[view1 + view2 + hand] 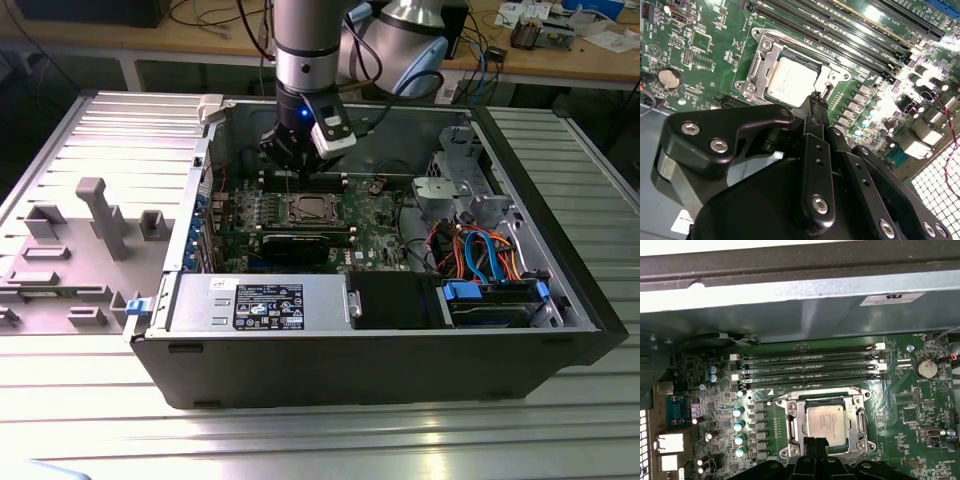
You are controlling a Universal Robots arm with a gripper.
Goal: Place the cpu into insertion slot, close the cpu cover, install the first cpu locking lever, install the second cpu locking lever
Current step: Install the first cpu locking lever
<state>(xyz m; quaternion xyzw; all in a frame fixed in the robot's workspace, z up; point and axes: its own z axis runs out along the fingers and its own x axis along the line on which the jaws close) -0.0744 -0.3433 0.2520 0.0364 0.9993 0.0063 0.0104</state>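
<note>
Already the cpu [823, 421] lies flat in the insertion slot [785, 404] near the middle of the green circuit board [900, 405]. The cpu cover [852, 424] looks folded down around it, its window leaving the metal top bare. The gripper [812, 441] hangs with its fingers drawn together on nothing visible, at the slot's edge farthest from the memory slots [810, 367], probably because the levers are worked from there. The first wrist view faces the frame squarely, while the second wrist view shows the tips slantwise, just beside the cover; whether they touch is unclear. The exterior view shows the arm reaching down into the open computer case [400, 370].
</note>
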